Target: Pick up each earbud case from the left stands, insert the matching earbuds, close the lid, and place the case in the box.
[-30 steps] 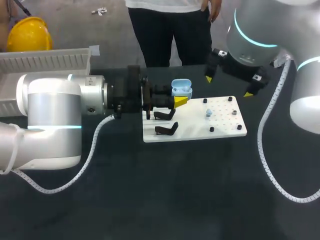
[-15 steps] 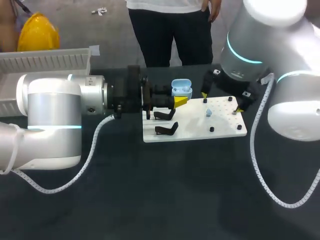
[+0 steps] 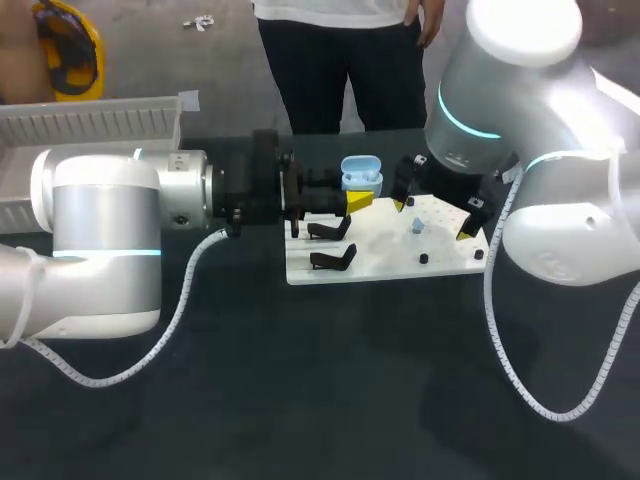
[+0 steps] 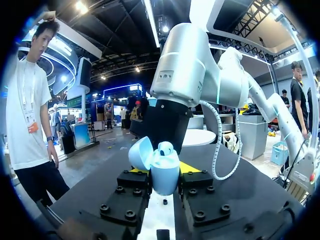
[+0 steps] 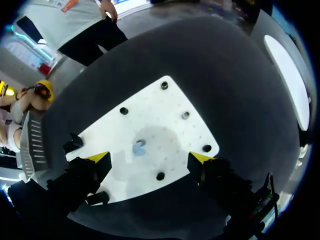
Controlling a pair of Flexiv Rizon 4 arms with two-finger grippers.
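The earbud case (image 3: pixel 361 174), light blue, was in your left gripper (image 3: pixel 356 192), which pinched its body from two sides with the yellow fingertips (image 3: pixel 360 201). In the left wrist view you could see the case (image 4: pixel 163 170) upright between the two fingers (image 4: pixel 134 180), with its lid swung open to one side. A small rounded piece of the same blue sat on the top of the body, but I cannot tell surely if it was an earbud. In the head view the case was held over the far left corner of the white board (image 3: pixel 390 262), at about 11 o'clock from the middle of the board. Your left arm (image 3: pixel 110 240) came in from 9 o'clock.

Your right gripper (image 3: pixel 432 215) hung over the right half of the board with its fingers spread wide and gripping nothing. In the right wrist view one loose blue earbud (image 5: pixel 139 147) lay on the board (image 5: pixel 165 115), under the gripper (image 5: pixel 150 159) and between its two yellow tips, touching neither. In the head view this earbud (image 3: pixel 417 226) was near the middle of the board, between 4 and 5 o'clock from the case.

Two black stands (image 3: pixel 333 258) stood at the left edge of the board, at about 7 o'clock from the case. Several small black pegs (image 5: pixel 160 176) stood on the board around the earbud. The white box (image 3: pixel 90 125) was at the far left of the dark table (image 3: pixel 300 400), at about 9 o'clock from the case and well apart from it.
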